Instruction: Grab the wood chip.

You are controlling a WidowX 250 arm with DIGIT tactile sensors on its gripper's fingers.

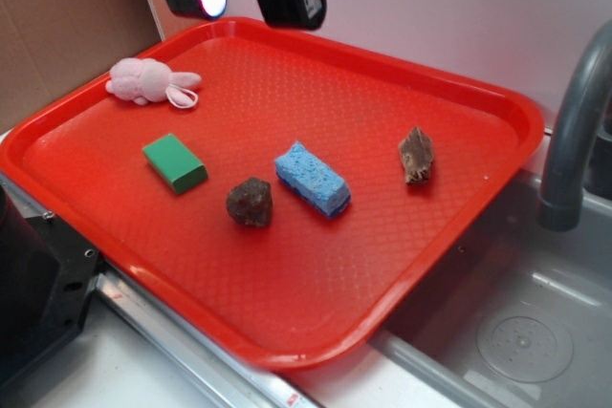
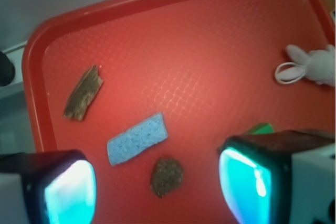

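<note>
Sitting on the textured red tray (image 1: 459, 226): jagged wood chip (image 1: 416, 155), spongy blue sponge (image 1: 313, 179); tool (image 2: 157, 187) wide open, empty.

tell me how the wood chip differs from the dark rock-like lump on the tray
The wood chip is flat, elongated and splintery with lighter streaks; the dark lump is rounded, chunky and evenly dark. The chip lies alone near the tray's sink-side rim; the lump sits mid-tray beside the blue sponge. Both are small, brown and untouched.

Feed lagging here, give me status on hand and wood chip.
Hand open, empty, high over tray's back edge. Wood chip untouched, alone near tray's sink-side rim. Nothing blocking; blue sponge nearest, apart.
</note>
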